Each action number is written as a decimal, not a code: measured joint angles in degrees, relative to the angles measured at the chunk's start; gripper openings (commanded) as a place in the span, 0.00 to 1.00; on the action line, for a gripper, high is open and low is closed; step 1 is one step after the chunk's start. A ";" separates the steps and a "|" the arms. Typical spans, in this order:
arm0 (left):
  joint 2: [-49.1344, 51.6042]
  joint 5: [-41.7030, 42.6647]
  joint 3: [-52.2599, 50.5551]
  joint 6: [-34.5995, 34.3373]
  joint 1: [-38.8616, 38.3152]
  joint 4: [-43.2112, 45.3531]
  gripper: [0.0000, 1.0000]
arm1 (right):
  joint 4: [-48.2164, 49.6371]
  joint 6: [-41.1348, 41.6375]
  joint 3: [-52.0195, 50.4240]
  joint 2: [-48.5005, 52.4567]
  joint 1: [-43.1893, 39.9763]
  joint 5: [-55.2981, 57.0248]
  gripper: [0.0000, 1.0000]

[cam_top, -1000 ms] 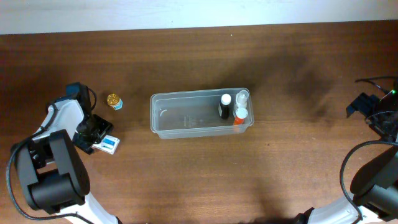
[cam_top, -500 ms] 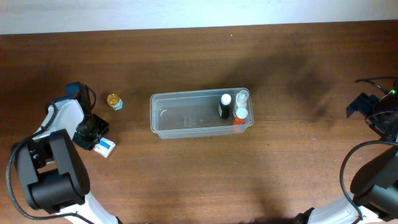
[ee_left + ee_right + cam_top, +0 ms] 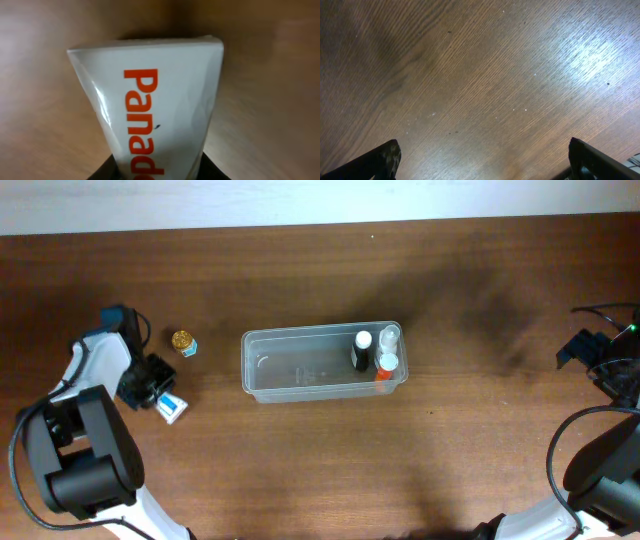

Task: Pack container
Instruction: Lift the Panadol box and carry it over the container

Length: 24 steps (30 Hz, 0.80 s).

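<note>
Your left tool (image 3: 157, 390) is clamped on the white box (image 3: 155, 110) with orange lettering; the wrist view shows the box filling the frame, gripped at its lower end. In the overhead view the box pokes out of the tool toward the lower right, and you cannot tell from here whether it is clear of the counter (image 3: 300, 470). The relation that matters is this: the container (image 3: 250, 380) sits at the centre of the overhead frame, to the right of your left tool and a little higher, with its long axis running left to right. Its near short wall faces your left arm, and the left part of the tub looks free, while three bottles (image 3: 375, 352) crowd its right end. So the carry would likely run rightward and slightly up the frame, with the box turned along the tub. A small gold-capped jar (image 3: 183, 342) stands on the counter between tool and tub, just above that line. Your right tool (image 3: 580, 350) waits at the far right edge, jaws wide apart over bare wood, much farther from the box.
</note>
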 measured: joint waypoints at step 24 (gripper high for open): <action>-4.00 25.40 29.68 26.97 -4.68 -21.33 0.30 | 0.00 0.00 0.00 0.00 0.00 0.00 0.98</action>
